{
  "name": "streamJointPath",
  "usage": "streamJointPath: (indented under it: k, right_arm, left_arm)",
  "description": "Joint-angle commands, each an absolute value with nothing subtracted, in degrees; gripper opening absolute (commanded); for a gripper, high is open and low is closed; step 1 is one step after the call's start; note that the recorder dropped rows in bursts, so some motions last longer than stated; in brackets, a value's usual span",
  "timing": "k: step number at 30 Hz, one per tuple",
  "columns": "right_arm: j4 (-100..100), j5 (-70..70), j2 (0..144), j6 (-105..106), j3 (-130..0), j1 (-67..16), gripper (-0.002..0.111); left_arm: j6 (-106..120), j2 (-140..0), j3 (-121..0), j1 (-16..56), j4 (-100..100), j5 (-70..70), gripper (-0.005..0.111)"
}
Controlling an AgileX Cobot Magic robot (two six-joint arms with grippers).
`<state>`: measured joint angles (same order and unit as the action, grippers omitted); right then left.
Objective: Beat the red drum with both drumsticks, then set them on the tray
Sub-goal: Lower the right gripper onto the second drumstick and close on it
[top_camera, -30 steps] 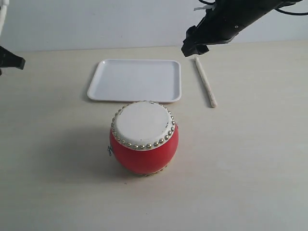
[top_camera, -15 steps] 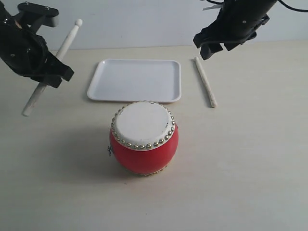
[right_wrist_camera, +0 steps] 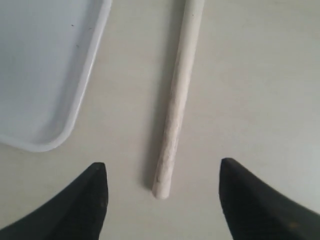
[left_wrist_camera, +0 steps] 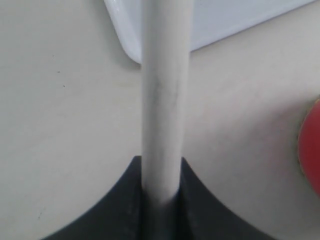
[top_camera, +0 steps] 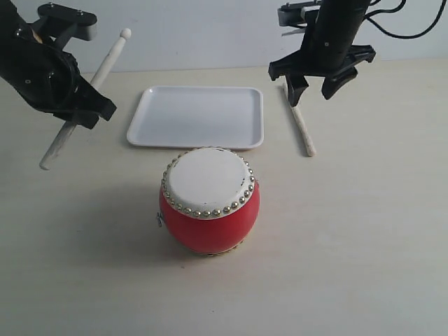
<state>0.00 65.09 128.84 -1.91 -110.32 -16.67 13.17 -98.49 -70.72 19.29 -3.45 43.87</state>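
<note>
Changed: my left gripper [top_camera: 75,105] has swung in at 10 o'clock of the red drum [top_camera: 210,224], and my right gripper [top_camera: 311,87] has turned jaws-down.
Left: clamped on the first drumstick [top_camera: 108,59], tip raised.
Tray [top_camera: 140,122]: 12 o'clock of the drum, nothing in it.
Right: jaws apart, straddling the second drumstick [top_camera: 302,129] lying at 1 o'clock, not gripped.
Meaning: I judge one pickup remains before beating.

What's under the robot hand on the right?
A drumstick lies on the table under the right gripper, between its open jaws, untouched. In the exterior view the gripper hides the stick's far end.
</note>
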Motion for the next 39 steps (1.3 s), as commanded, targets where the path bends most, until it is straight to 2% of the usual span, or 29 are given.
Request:
streamJointPath:
  k: [1,22,29,32,38,39]
  right_arm:
    - [-2.24,65.09,132.16,-3.15,-111.18,-16.63,0.060]
    - [-2.48,64.17,138.66,-4.68,-111.18,-16.33,0.056]
    - [-2.08,62.30,139.13,-4.77,-111.18,-16.33,0.052]
    - [-1.50,62.29,139.13,-4.77,-111.18,-16.33,0.042]
    - [0.00,62.29,139.13,-4.94,-111.18,-16.33,-0.001]
    - [0.00,62.29,139.13,-5.73,-111.18,-16.33,0.000]
  left_arm:
    - [13.72,-98.02,-71.28,19.59,-3.36,42.85,0.000]
    - [14.32,-98.02,-71.28,19.59,-3.36,42.60,0.000]
    - [14.32,-98.02,-71.28,19.59,-3.36,42.26,0.000]
    - [14.32,-98.02,-71.28,19.59,-3.36,42.26,0.000]
    - [14.32,-98.02,-71.28,19.59,-3.36,42.26,0.000]
    - [14.32,-98.02,-71.28,19.59,-3.36,42.26,0.000]
